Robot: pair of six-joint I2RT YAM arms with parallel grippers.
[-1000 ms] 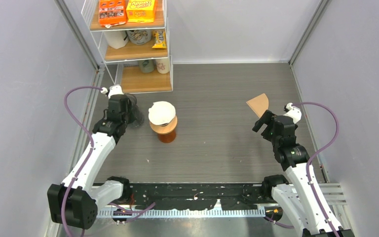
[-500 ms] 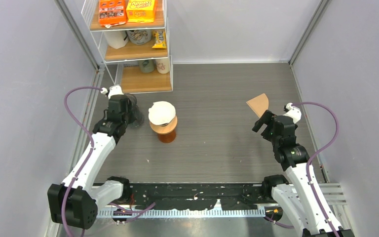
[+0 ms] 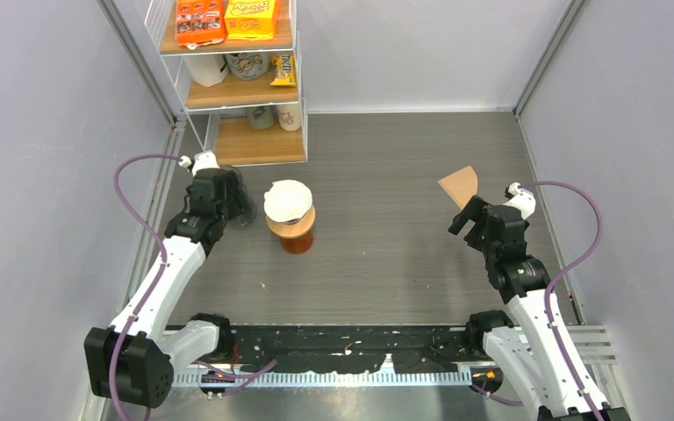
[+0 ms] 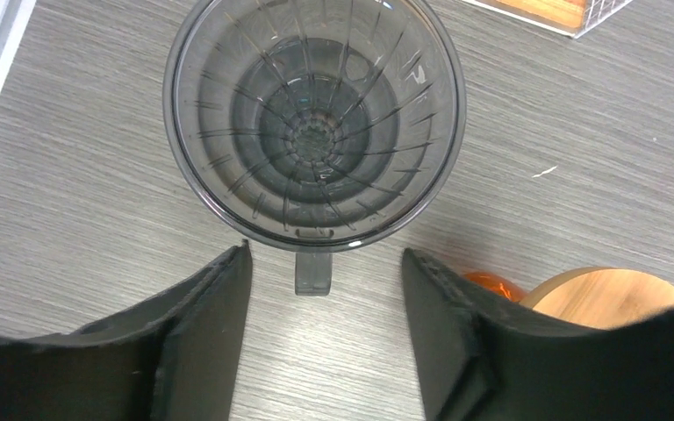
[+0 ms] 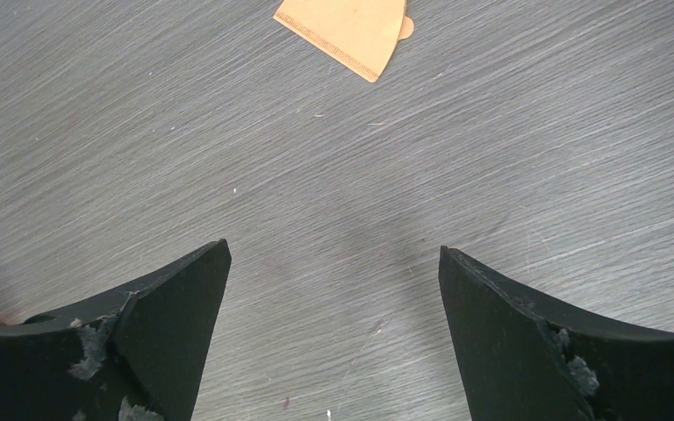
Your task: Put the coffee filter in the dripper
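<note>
The dripper [image 4: 314,123] is a clear smoky cone standing upright on the table, its small handle tab pointing at my left gripper [image 4: 325,251]. That gripper is open, its fingers either side of the tab without touching it. From above, the dripper [image 3: 244,209] is mostly hidden under the left gripper [image 3: 228,200]. The coffee filter [image 3: 459,184] is a flat brown paper wedge lying on the table at the right. It also shows at the top of the right wrist view, the coffee filter [image 5: 347,31]. My right gripper [image 5: 333,251] hangs open and empty just short of it, the right gripper [image 3: 462,219].
An orange glass carafe [image 3: 295,230] with a wooden collar and a white top stands just right of the dripper. A wire shelf unit [image 3: 237,83] with boxes, cups and snacks stands at the back left. Grey walls close in both sides.
The left gripper has stayed in place at the dripper and its jaws now stand apart. The right arm and the filter have not moved.
</note>
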